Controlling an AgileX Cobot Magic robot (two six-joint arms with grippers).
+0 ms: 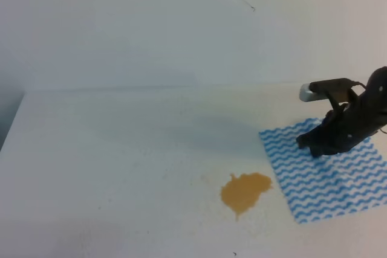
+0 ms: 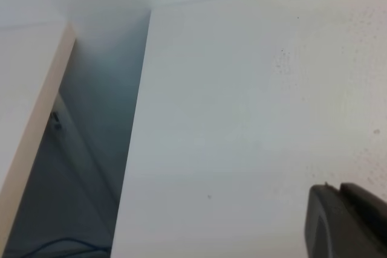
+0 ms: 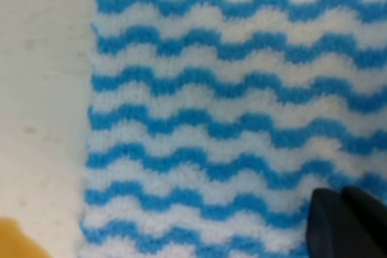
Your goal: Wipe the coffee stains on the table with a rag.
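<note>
From the exterior high view, the rag [image 1: 326, 173] lies flat on the white bench [image 1: 121, 161], and it serves as the landmark here. The coffee stains [image 1: 244, 191] form one orange-brown blotch just off the rag's left edge, close but apart from the cloth. That short gap suits the job: a sideways drag of the rag toward its left would carry it over the spill. The right tool [image 1: 315, 147] sits down on the rag's upper part, near the far edge, and its jaws are closed together. The cloth looks pinned or pinched under it, though a raised fold cannot be made out from here. Gripping near an edge would leave most of the cloth free to trail over the blotch.

In the left wrist view, only bare bench [image 2: 254, 119] shows, with the bench's edge and a dark gap beside it. A corner of the left tool [image 2: 347, 222] shows at the lower right; whether it is open or closed cannot be told. Neither rag nor stain appears, so this arm looks parked well away from the rag.

The right wrist view looks straight down on the rag [image 3: 224, 125], its blue waves filling the frame. The right tool [image 3: 347, 222] shows dark at the lower right, resting on the cloth. A sliver of the coffee stains [image 3: 15, 243] shows just off the rag's lower left corner, on the bench [image 3: 42, 89].
</note>
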